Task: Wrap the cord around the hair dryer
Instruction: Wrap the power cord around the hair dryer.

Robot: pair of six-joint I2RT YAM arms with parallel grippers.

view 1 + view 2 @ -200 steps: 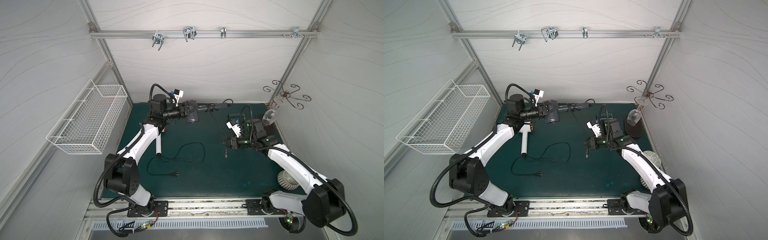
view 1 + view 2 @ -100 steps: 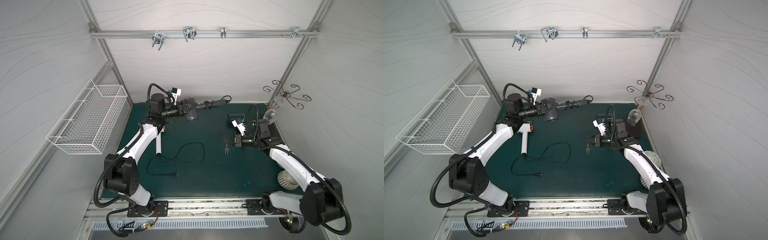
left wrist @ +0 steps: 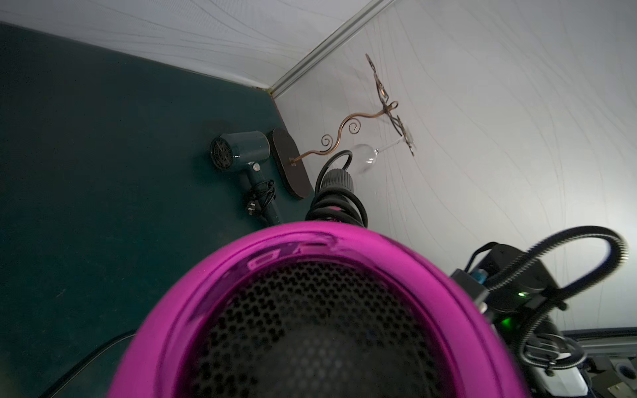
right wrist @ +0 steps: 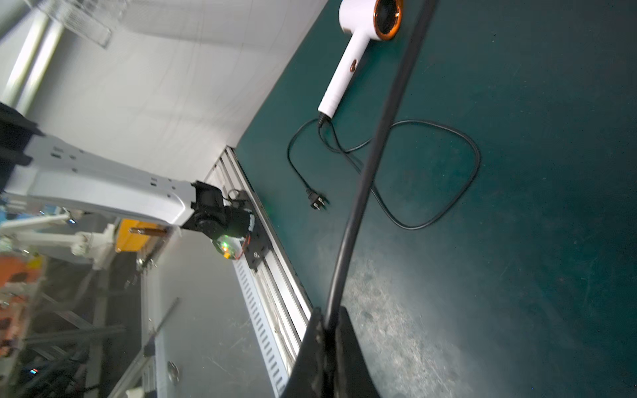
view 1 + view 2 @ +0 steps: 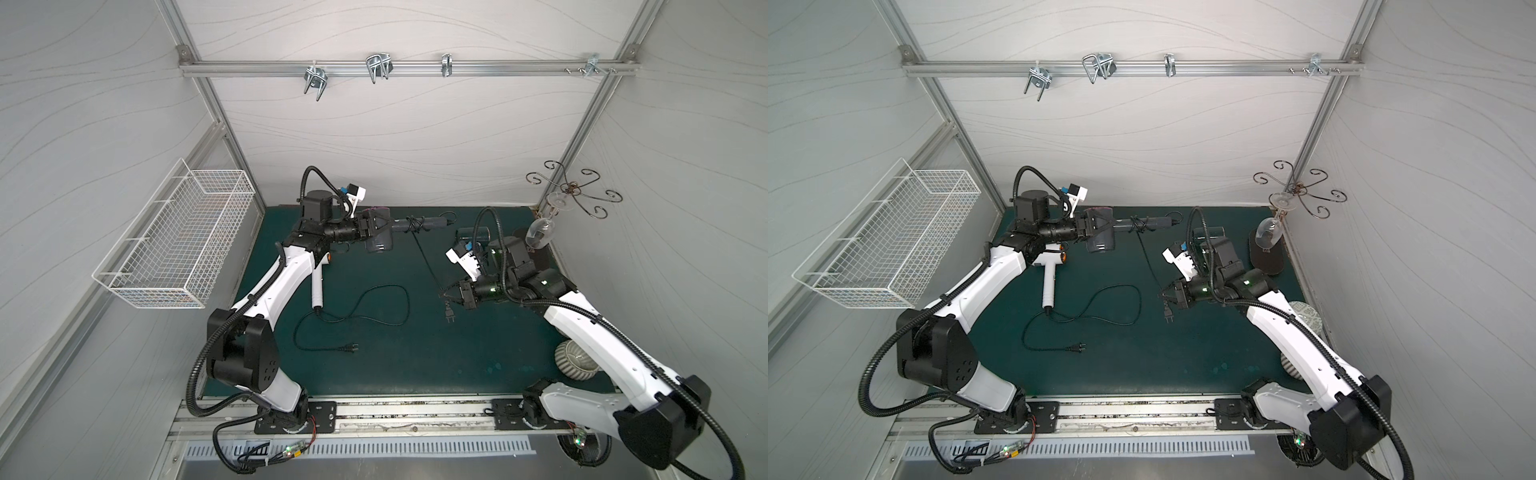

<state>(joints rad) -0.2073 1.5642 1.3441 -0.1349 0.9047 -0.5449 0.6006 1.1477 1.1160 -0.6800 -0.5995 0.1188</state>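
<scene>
Above the mat's (image 5: 415, 365) back edge, the left gripper (image 5: 384, 224) clamps the hair dryer (image 5: 380, 247) by its head; the cord (image 5: 428, 266), coiled round the handle (image 5: 436, 222), runs down to the right gripper (image 5: 449, 296), closed on it above the plug (image 5: 449, 318); since half a second ago that gripper has shifted slightly toward the mat's middle.

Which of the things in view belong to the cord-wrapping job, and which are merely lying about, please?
In use: held hair dryer, its cord, left gripper, right gripper.
Lying about: white hair dryer, green hair dryer, wine glass, wire basket.
</scene>
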